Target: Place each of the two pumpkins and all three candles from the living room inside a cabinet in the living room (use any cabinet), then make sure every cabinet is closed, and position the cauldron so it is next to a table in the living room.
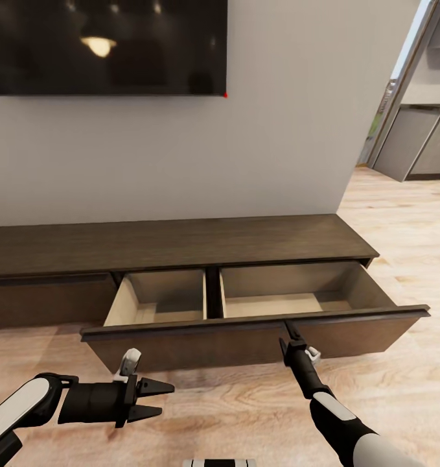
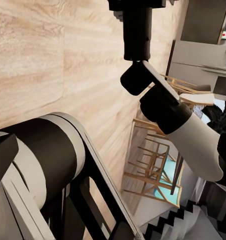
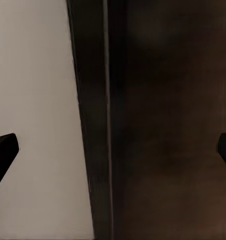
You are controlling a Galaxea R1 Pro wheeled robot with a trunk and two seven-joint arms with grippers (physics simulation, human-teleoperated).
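Cabinet point(image 1: 181, 243), a long, low dark brown wooden console against the pale grey wall point(image 1: 278, 130), is met at its drawer front by the right gripper point(image 1: 288, 332). In the right wrist view the two dark fingertips point(image 3: 4, 155) are seen far apart at opposite edges, with the drawer's dark top edge point(image 3: 100, 120) running between them, the pale beige interior on one side and the dark brown face on the other; the jaws are spread wide and straddle the edge, and whether they touch it cannot be told. In the head view that gripper is placed at the upper rim of the wide pulled-out drawer front point(image 1: 258, 337), to the right of its middle. The left gripper point(image 1: 156, 399) is held low over the light wooden plank floor point(image 1: 245, 415), in front of the drawer's left part and apart from it, its two black pointed fingers parted and nothing between them. In the left wrist view the right arm point(image 2: 183, 125), black with a white sleeve, is seen across the floor.

Behind the drawer front two pale beige compartments point(image 1: 158, 298) are exposed, divided by a dark partition. A dark flat television screen point(image 1: 106, 45) is mounted on the wall above the console. Grey kitchen units point(image 1: 417, 143) are seen at the far right.
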